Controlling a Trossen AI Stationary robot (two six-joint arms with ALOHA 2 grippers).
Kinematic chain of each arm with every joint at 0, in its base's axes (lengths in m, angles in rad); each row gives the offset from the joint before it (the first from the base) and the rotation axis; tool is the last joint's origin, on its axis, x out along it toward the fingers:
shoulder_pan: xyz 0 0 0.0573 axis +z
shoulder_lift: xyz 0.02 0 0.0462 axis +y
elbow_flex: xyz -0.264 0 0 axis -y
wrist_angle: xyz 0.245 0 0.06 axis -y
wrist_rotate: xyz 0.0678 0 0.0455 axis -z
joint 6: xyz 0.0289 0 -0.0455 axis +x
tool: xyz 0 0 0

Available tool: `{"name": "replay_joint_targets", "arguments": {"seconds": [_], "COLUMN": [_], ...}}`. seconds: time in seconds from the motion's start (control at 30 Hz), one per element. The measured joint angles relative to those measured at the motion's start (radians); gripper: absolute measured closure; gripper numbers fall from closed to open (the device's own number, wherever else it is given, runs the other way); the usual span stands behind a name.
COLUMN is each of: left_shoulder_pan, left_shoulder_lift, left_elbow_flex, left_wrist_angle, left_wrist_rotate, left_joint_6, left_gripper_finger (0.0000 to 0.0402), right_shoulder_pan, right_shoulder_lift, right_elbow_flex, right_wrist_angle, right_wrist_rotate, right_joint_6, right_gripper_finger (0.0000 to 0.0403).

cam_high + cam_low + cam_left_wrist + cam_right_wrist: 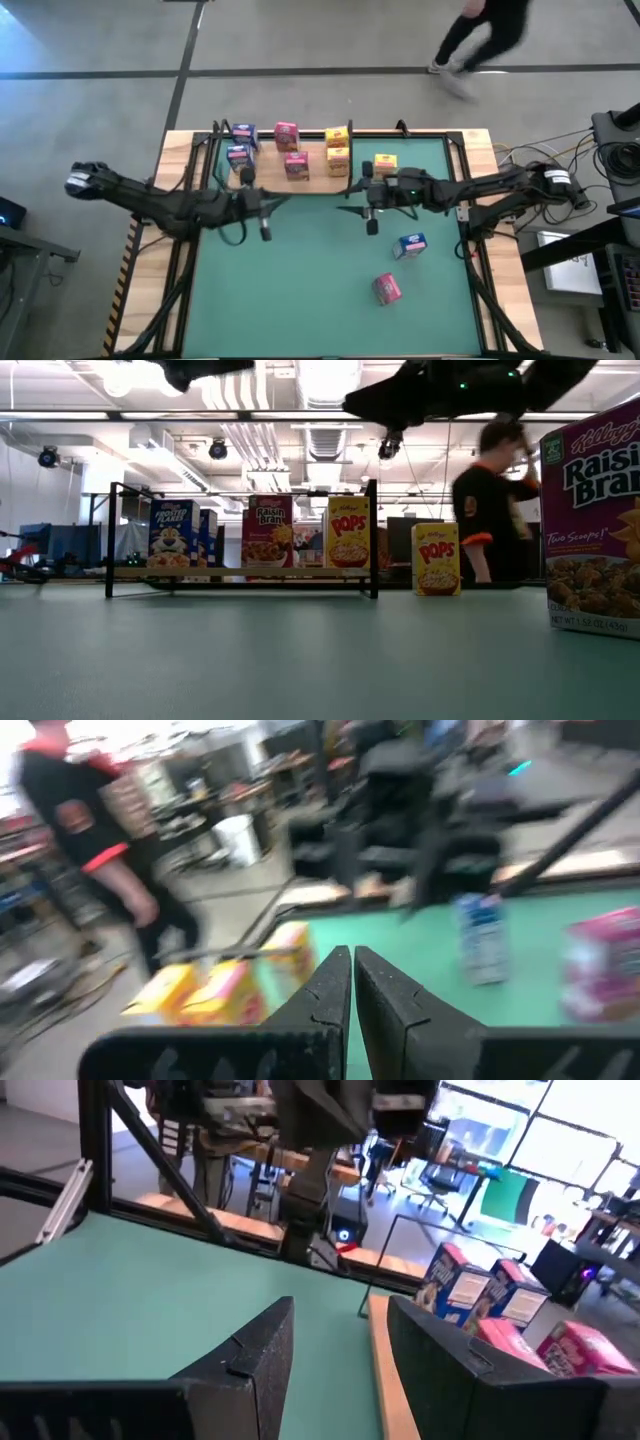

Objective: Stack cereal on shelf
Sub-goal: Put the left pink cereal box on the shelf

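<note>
The shelf [315, 172], a light-wood panel in a thin black frame, stands along the table's far edge. On it stand two blue [240, 145], two pink [291, 150] and two yellow cereal boxes [338, 147]. Another yellow box [436, 558] stands upright on the green mat just right of the shelf. A blue box [411, 245] and a pink box [387, 288] sit on the mat nearer the front right. My left gripper [352, 970] is shut and holds nothing, hovering over the mat's middle [283, 200]. My right gripper [340, 1340] is open and holds nothing, facing it from the right [348, 198].
A person [490, 500] moves behind the table's far side. Bare green mat [300, 290] lies at the front and left. Cables and equipment [600, 170] sit off the right edge. The shelf's black posts [373, 540] rise at its corners.
</note>
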Motion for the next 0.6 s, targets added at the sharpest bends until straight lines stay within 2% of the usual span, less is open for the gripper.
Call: {"name": "replay_joint_targets", "arguments": {"seconds": [0.17,0.33,0.4,0.5,0.6], "left_shoulder_pan": [0.178,0.359,0.413,0.464,0.497], "left_shoulder_lift": [0.051,0.111,0.141,0.186,0.230], "left_elbow_flex": [0.081,0.191,0.231,0.281,0.320], "left_wrist_angle": [-0.167,-0.352,-0.420,-0.501,-0.563], "left_wrist_rotate": [0.090,0.317,0.378,0.397,0.399], "left_joint_6": [0.024,0.007,-0.013,-0.018,0.006], "left_gripper_finger": [0.0401,0.0401,0.0398,0.0382,0.0349], "right_shoulder_pan": [0.000,-0.001,-0.001,-0.001,-0.001], "right_shoulder_lift": [-0.064,-0.126,-0.155,-0.199,-0.248], "right_elbow_flex": [-0.050,-0.081,-0.086,-0.095,-0.104], "right_wrist_angle": [0.019,0.016,0.019,0.015,0.005], "right_wrist_rotate": [0.001,0.001,0.001,0.001,0.001], "right_joint_6": [-0.021,-0.068,-0.083,-0.106,-0.112], "right_gripper_finger": [0.0250,0.0250,0.0250,0.0250,0.0250]}}
